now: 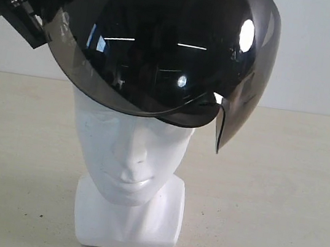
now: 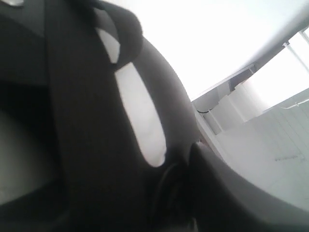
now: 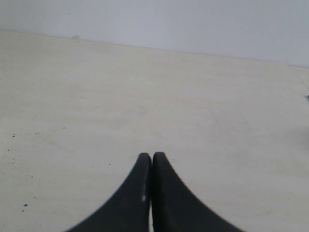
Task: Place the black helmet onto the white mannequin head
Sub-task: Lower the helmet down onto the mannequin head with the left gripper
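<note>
Beige table (image 1: 290, 198), white wall (image 1: 324, 54) behind. Count: one helmet, one head, two grippers.
Helmet (image 1: 164, 43): on the head's crown, at 12 o'clock of the face, tilted; visor (image 1: 241, 110) hangs lowest at 4 o'clock. Brow covered, face bare.
Head (image 1: 132, 156): upright on the table.
Left gripper (image 1: 22, 8): at the helmet's 10 o'clock; whether it grips cannot be told.
Right gripper (image 3: 152, 159): fingers pressed together, empty, over the table.
Progress, judged: placement nearly done; release and levelling remain.
</note>
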Robot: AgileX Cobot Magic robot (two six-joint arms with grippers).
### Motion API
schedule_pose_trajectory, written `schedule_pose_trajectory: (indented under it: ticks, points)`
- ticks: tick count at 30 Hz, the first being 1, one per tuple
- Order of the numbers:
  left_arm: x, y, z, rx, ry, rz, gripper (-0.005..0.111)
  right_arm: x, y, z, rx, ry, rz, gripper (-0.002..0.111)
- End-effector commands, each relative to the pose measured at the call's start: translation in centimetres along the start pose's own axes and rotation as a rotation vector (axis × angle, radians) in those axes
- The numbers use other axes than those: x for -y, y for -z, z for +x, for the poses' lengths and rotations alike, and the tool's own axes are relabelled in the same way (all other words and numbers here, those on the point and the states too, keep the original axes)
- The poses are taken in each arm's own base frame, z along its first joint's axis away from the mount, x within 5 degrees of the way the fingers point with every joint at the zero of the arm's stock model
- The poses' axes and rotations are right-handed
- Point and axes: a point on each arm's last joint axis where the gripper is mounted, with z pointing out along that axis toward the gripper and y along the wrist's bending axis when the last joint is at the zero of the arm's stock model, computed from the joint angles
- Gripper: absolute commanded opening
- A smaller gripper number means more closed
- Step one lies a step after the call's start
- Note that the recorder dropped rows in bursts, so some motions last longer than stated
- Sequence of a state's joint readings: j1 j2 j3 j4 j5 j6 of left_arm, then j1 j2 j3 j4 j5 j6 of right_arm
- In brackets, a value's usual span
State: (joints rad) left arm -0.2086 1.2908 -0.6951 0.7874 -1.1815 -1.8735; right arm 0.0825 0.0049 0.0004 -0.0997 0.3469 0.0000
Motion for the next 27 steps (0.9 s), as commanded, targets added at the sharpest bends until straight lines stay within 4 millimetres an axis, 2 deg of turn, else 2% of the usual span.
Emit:
schedule_pose_trajectory:
  ticks: [1, 10, 18, 27]
  points:
    - [-0.7, 0.5, -0.8, 0.047, -0.092, -0.100, 0.004, 0.0, 0.0, -0.1, 0.010, 0.001, 0.005, 0.000]
    - [-1.2, 0.6, -0.4, 0.007, -0.121, -0.140, 0.004, 0.0, 0.0, -0.1, 0.010, 0.001, 0.005, 0.000]
    - [-2.4, 1.6, 0.4, 0.008, -0.106, -0.194, 0.004, 0.0, 0.0, -0.1, 0.010, 0.001, 0.005, 0.000]
    - [-2.4, 1.6, 0.4, 0.007, -0.115, -0.196, 0.004, 0.0, 0.0, -0.1, 0.010, 0.001, 0.005, 0.000]
